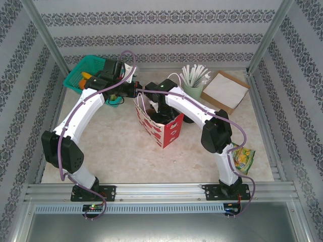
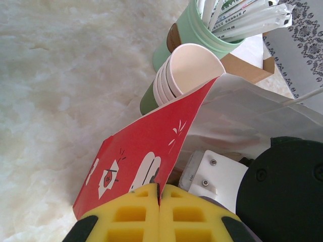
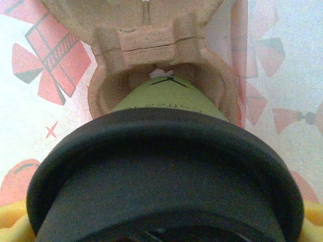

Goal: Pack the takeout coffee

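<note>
The takeout coffee cup (image 3: 166,98), green with a black lid (image 3: 166,171), stands with its base in a pocket of the brown pulp carrier tray (image 3: 151,40) inside the red paper bag (image 1: 157,127). My right gripper (image 3: 164,222) is down in the bag (image 3: 282,75), shut on the cup, with yellow fingertips (image 3: 10,222) at both sides of the lid. My left gripper (image 2: 159,201) is shut on the red bag's (image 2: 136,161) upper edge, holding it open at the bag's left rim. In the top view the left gripper (image 1: 135,96) and right gripper (image 1: 169,116) both meet the bag.
A stack of dark green cups (image 2: 169,83) lies to the right of the bag, beside a mint-green cup of white straws (image 1: 193,86). A cardboard box of napkins (image 1: 225,91) sits back right, a green basket (image 1: 87,70) back left, a snack packet (image 1: 243,157) near the right arm.
</note>
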Controlling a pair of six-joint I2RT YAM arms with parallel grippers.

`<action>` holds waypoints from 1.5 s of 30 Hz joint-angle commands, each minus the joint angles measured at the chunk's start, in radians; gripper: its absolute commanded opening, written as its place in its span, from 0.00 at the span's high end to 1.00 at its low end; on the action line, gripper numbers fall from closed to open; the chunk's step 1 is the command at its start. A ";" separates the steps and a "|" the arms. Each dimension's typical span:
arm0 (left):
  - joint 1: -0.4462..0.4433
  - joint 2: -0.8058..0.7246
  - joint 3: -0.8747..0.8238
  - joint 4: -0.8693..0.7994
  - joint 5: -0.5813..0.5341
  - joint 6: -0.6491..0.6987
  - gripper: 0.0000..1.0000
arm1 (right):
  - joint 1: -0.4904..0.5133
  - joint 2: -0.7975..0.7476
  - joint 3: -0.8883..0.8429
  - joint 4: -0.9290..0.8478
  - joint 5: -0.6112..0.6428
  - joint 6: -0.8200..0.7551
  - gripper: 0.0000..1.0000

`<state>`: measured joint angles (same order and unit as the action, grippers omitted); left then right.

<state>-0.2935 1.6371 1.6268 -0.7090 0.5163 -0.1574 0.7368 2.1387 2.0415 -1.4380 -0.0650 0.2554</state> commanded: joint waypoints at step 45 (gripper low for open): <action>-0.006 -0.023 -0.005 0.049 0.034 0.001 1.00 | 0.012 0.009 -0.016 0.019 0.001 0.011 0.27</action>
<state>-0.2935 1.6371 1.6268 -0.7082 0.5167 -0.1574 0.7376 2.1387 2.0407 -1.4307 -0.0650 0.2562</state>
